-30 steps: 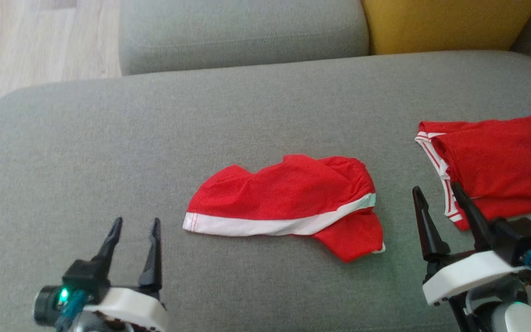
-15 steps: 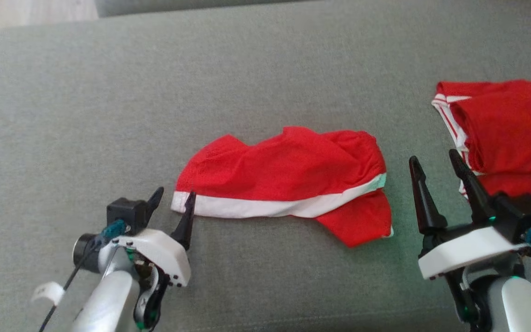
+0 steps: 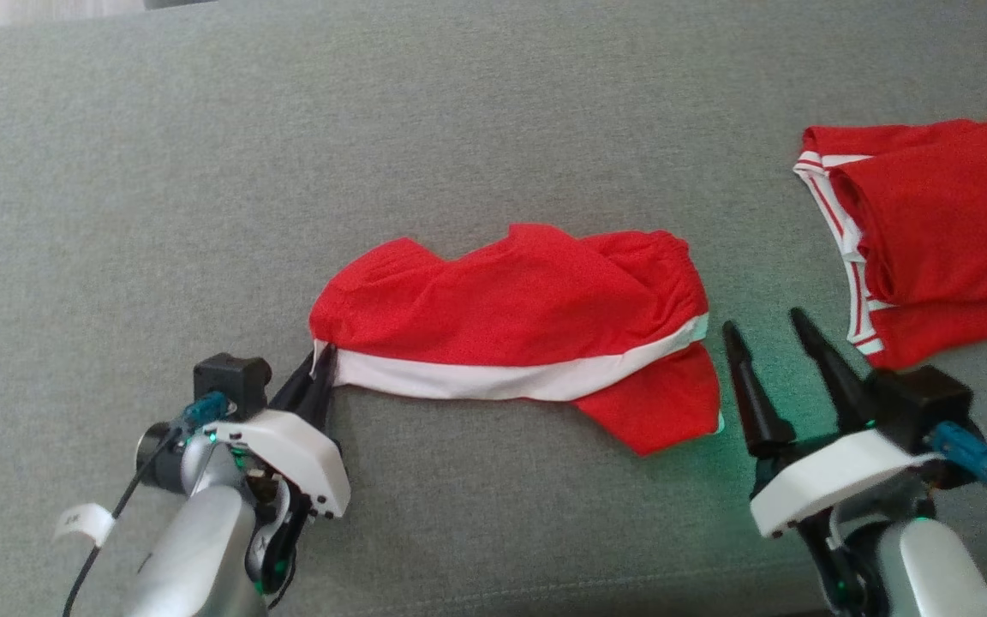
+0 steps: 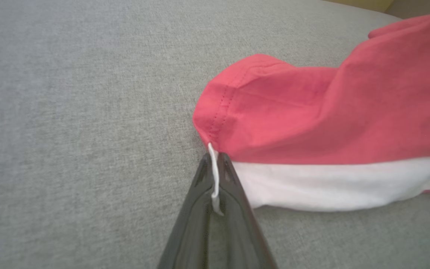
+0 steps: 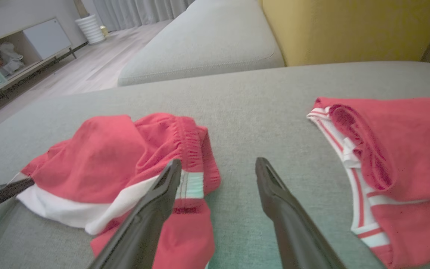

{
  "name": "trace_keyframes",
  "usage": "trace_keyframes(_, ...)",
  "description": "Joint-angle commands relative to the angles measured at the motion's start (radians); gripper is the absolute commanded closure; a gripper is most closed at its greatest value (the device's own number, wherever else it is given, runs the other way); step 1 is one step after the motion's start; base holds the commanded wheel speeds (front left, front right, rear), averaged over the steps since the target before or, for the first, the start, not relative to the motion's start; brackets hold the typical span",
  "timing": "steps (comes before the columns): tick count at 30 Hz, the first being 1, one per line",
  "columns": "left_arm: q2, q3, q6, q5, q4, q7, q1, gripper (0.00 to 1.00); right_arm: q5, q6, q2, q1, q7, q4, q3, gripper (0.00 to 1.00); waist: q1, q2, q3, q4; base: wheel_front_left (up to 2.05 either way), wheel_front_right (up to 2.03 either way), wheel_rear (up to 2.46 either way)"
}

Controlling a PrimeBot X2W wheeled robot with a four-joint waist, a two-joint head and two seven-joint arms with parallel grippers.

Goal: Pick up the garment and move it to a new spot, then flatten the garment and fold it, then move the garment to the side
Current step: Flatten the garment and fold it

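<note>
**First pick under way: corner pinched, nothing lifted yet.**
The left gripper [image 4: 214, 164] is clenched on the white hem corner of the crumpled red fabric shorts [image 3: 511, 317] with a white side stripe. The shorts lie on the grey woven sofa cushion [image 3: 202, 171], spreading from the fingertips toward 2 o'clock in the head view. The right gripper [image 3: 763, 321] stands released and empty, just off the shorts' 4 o'clock edge. Moving, flattening, folding and setting aside all look undone. A second red garment with white trim [image 3: 948, 223] lies at the right gripper's 1 o'clock.
</note>
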Motion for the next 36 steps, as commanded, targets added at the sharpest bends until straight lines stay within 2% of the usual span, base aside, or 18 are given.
trace_keyframes(1, 0.01, 0.021, 0.0, -0.003, -0.01, -0.01, -0.025, 1.0, 0.017, 0.007, -0.024, -0.039, 0.005, -0.01, 0.044, 0.0, 0.0, 0.0, 0.003, 0.009, 0.0, 0.0, 0.0)
trace_keyframes(12, -0.006, 0.005, -0.019, -0.009, 0.006, -0.07, -0.057, 1.0, 0.123, 0.007, -0.064, -0.143, 0.013, 0.181, 0.136, 0.0, 0.0, 0.0, 0.019, 0.049, 0.0, 0.0, 0.0)
trace_keyframes(13, -0.007, 0.004, -0.02, -0.009, 0.01, -0.075, -0.058, 1.0, 0.129, 0.007, -0.069, -0.148, 0.013, 0.191, 0.142, 0.16, 0.0, 0.0, 0.019, 0.052, 0.0, 0.0, 0.0)
trace_keyframes(14, -0.008, 0.004, -0.021, -0.011, 0.013, -0.081, -0.059, 1.0, 0.137, 0.007, -0.074, -0.152, 0.013, 0.197, 0.15, 0.67, 0.0, 0.0, 0.02, 0.054, 0.0, 0.0, 0.0)
trace_keyframes(15, -0.008, 0.004, -0.022, -0.012, 0.014, -0.088, -0.059, 1.0, 0.148, 0.007, -0.077, -0.154, 0.015, 0.202, 0.156, 1.0, 0.0, 0.0, 0.02, 0.055, 0.0, 0.0, 0.0)
trace_keyframes(20, -0.007, 0.016, -0.021, -0.022, 0.013, -0.117, -0.057, 1.0, 0.184, 0.007, -0.103, -0.165, 0.012, 0.199, 0.171, 1.0, 0.0, 0.0, 0.018, 0.059, 0.0, 0.0, 0.0)
trace_keyframes(26, 0.007, 0.043, -0.004, -0.017, -0.057, -0.146, -0.053, 1.0, 0.19, 0.007, -0.124, -0.174, -0.023, 0.143, 0.153, 1.0, 0.0, 0.0, -0.007, 0.056, 0.0, 0.0, 0.0)
trace_keyframes(28, 0.013, 0.052, 0.006, -0.007, -0.115, -0.15, -0.051, 1.0, 0.178, 0.007, -0.126, -0.177, -0.041, 0.111, 0.136, 1.0, 0.0, 0.0, -0.02, 0.054, 0.0, 0.0, 0.0)
trace_keyframes(30, 0.025, 0.06, 0.016, 0.012, -0.228, -0.153, -0.051, 1.0, 0.153, 0.007, -0.124, -0.186, -0.054, 0.052, 0.101, 1.0, 0.0, 0.0, -0.044, 0.052, 0.0, 0.0, 0.0)
trace_keyframes(36, 0.063, 0.084, 0.045, 0.037, -0.461, -0.138, -0.074, 1.0, 0.108, 0.007, -0.132, -0.25, -0.017, -0.098, 0.029, 1.0, 0.0, 0.0, -0.098, 0.041, 0.0, 0.0, 0.0)
